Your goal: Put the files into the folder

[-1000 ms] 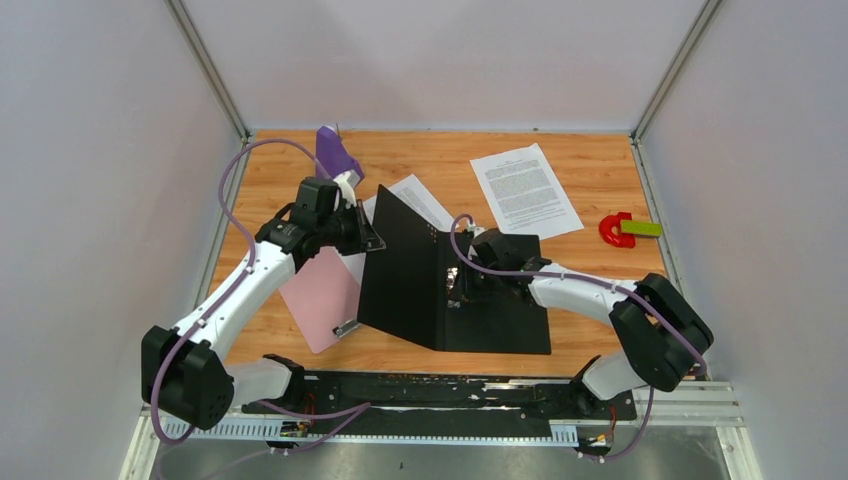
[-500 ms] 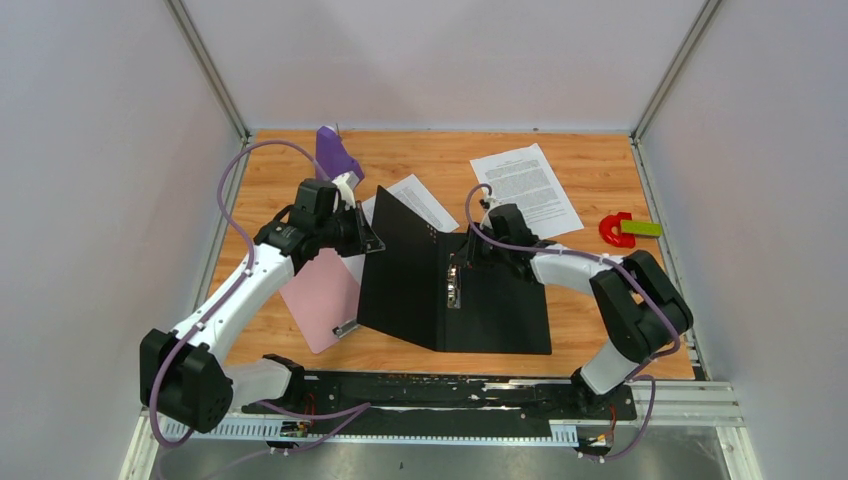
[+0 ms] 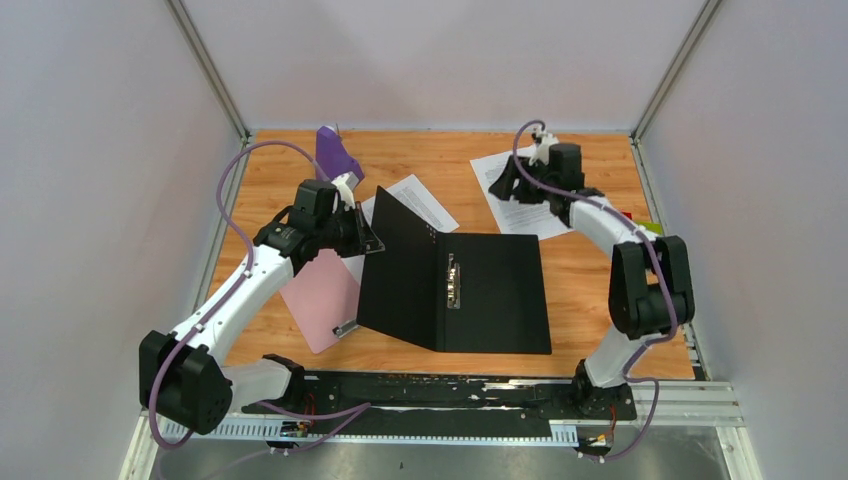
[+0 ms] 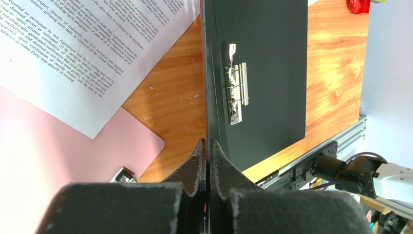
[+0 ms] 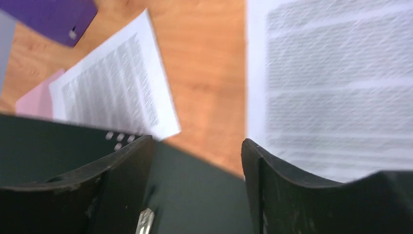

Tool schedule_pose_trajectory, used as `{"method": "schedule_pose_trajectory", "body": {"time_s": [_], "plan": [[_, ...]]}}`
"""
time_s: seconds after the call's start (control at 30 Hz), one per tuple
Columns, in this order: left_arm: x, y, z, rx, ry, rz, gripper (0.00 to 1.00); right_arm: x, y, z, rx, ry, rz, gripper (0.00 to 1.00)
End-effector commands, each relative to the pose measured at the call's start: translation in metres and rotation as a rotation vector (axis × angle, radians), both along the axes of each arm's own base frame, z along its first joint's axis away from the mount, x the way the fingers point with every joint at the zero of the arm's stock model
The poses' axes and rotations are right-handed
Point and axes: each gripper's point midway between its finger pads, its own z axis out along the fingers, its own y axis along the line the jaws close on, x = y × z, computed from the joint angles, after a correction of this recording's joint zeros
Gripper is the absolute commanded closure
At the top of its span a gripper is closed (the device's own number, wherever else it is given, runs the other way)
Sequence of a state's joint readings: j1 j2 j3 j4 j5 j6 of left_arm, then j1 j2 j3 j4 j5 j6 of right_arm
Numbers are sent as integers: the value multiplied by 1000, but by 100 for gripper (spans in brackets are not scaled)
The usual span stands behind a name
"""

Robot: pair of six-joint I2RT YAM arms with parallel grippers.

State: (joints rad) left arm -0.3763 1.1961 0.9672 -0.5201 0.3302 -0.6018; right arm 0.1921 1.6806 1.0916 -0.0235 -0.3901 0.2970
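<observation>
Black-lined, the large flat red folder lay open mid-frame on the wooden tabletop, the left pincer clamped on its raised cover. The right pincer, parted and empty, hovered over the upper-right white printed sheet, whose long axis ran toward lower right; this arm was nearer.

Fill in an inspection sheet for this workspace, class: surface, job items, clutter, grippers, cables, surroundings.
Surface: wood-grain table.
Job's things: folder open, left cover raised; metal clip exposed; printed sheet far right; second sheet behind folder, overlapping pink clipboard.
Clutter: pink clipboard, purple object, red object.
Grippers: left gripper shut on raised cover; right gripper open above far-right sheet.
Cables: purple cable looping along each arm.
Surroundings: white walls, metal frame.
</observation>
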Motion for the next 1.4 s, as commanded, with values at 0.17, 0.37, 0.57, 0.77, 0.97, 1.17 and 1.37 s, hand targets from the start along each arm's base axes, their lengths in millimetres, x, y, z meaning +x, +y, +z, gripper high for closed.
{"method": "schedule_pose_trajectory", "body": {"time_s": [0.17, 0.37, 0.57, 0.77, 0.97, 1.17, 1.37], "plan": [[-1, -1, 5, -6, -38, -38, 99, 122, -102, -3, -91, -8, -75, 28], [-2, -2, 2, -1, -30, -50, 100, 189, -146, -24, -155, -48, -132, 35], [-6, -3, 3, -14, -20, -52, 100, 245, -164, -14, -146, -222, -145, 36], [-7, -2, 7, -16, -16, -47, 100, 271, -153, -24, -45, -336, -123, 36], [-5, -3, 16, -15, -19, -50, 100, 282, -153, -44, -5, -326, -149, 35], [-3, -3, 21, -16, -28, -46, 100, 280, -144, -47, 26, -305, -116, 37], [-4, -3, 20, -14, -25, -44, 100, 274, -145, -54, 9, -258, -106, 46]]}}
